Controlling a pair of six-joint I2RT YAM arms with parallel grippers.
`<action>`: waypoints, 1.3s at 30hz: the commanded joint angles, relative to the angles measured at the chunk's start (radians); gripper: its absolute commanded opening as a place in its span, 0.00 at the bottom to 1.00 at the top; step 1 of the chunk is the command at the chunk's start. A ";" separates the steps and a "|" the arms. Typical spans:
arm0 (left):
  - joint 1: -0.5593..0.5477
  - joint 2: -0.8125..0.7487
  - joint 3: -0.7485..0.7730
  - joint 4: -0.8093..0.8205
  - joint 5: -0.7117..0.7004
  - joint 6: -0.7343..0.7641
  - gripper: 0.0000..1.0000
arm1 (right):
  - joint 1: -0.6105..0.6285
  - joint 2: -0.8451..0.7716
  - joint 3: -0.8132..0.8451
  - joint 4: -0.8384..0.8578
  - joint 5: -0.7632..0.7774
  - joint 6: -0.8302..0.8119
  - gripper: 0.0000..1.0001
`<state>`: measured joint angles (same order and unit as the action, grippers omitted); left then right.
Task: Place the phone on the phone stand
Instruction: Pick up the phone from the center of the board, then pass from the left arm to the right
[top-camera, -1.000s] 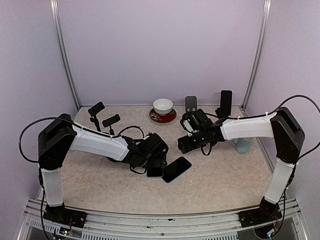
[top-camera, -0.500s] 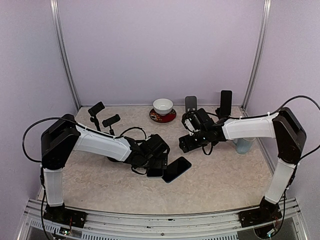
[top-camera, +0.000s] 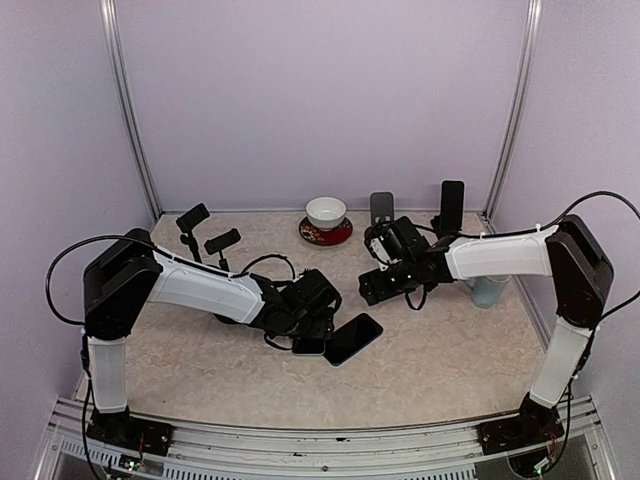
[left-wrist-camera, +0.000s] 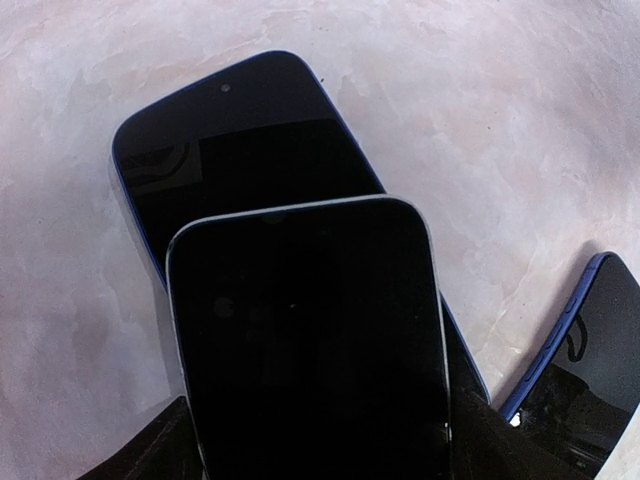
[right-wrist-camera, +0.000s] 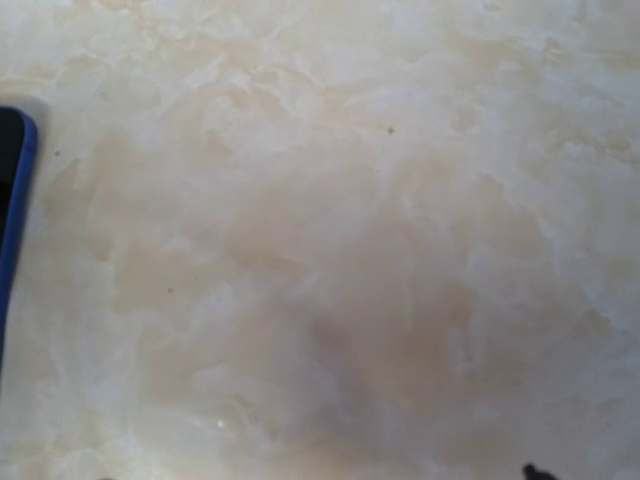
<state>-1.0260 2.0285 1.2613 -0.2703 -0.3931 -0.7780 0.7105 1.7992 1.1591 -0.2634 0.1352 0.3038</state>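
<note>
Between the fingers (left-wrist-camera: 150, 455) of the left hand (top-camera: 306, 322), low over the desk (top-camera: 200, 370), lies the phone (left-wrist-camera: 310, 340) with the pale rim. It is face up and rests on top of a second phone (left-wrist-camera: 235, 140) that has a blue rim. A third phone (left-wrist-camera: 585, 375), also blue at its edge, lies just to the right of this hand and apart from the pile.

Within the last second the jaws of the left hand have come in from their widest stand. The dark fingers are now right at the two long edges of the phone. Whether they already press on it or only flank it, I cannot tell. In my judgement the grasp is in progress and the lift has not started, because the phone is flat on the one below. That lower phone could be dragged along.

The phone stand (top-camera: 381, 207) is well apart from the left hand, at the back of the desk behind the right hand (top-camera: 375, 288). The right hand has not moved; it hangs wide open over bare desk and holds nothing.
</note>
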 joint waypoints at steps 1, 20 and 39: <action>-0.008 0.012 0.013 0.006 0.005 0.012 0.77 | -0.011 -0.046 -0.013 0.009 0.011 0.001 0.85; -0.044 -0.166 -0.128 0.208 -0.045 0.086 0.63 | -0.011 -0.098 -0.044 0.073 -0.240 0.047 0.85; -0.149 -0.300 -0.217 0.378 -0.155 0.211 0.65 | -0.011 -0.099 -0.094 0.276 -0.749 0.171 0.76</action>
<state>-1.1545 1.7741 1.0473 0.0277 -0.4976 -0.6052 0.7101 1.7161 1.0809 -0.0681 -0.4644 0.4175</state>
